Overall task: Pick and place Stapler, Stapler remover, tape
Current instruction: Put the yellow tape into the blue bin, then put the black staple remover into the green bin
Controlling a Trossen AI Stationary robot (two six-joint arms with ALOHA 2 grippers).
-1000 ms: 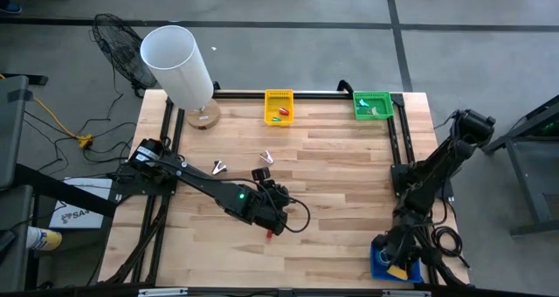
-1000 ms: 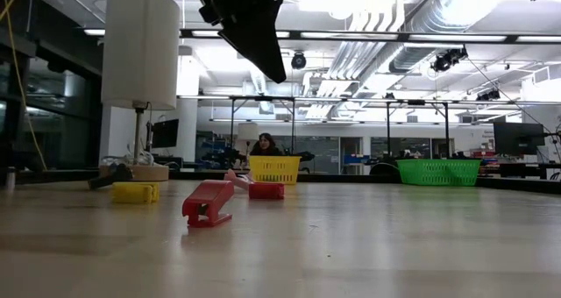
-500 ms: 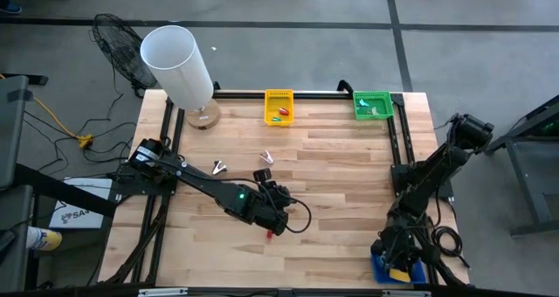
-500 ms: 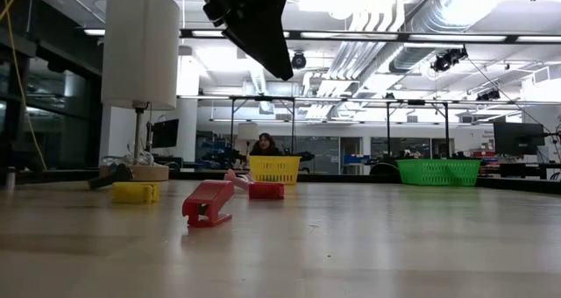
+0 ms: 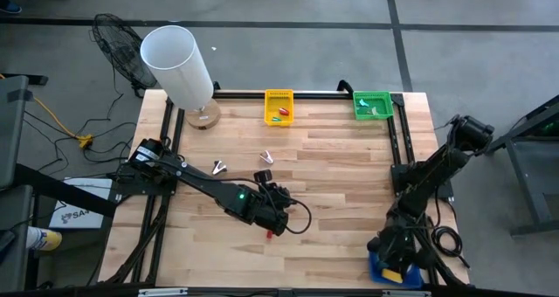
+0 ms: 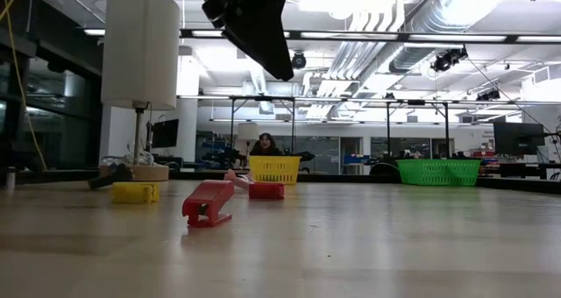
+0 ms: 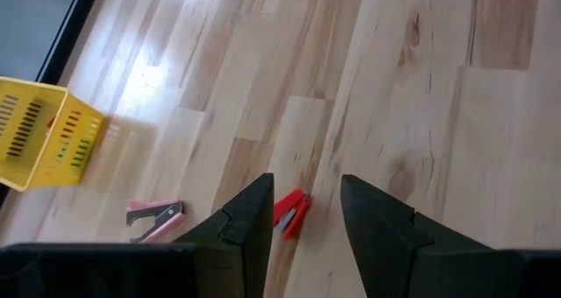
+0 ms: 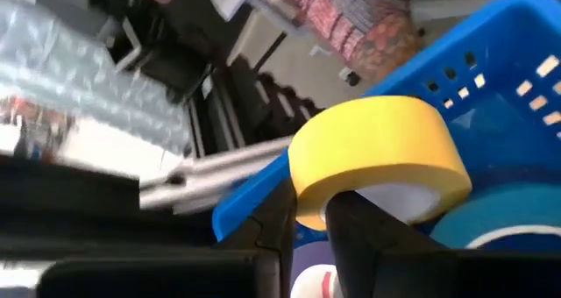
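Yellow tape [image 8: 377, 153] in blue basket [image 8: 491, 61], right wrist and high views only

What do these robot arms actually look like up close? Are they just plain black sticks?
Mostly dark, yes. Each is a chain of black jointed segments. The left arm carries a small glowing green light partway along and a black cable looping beside its wrist. The right arm has black cables coiled near its base. Each ends in two flat, angular black fingers with stepped inner edges.
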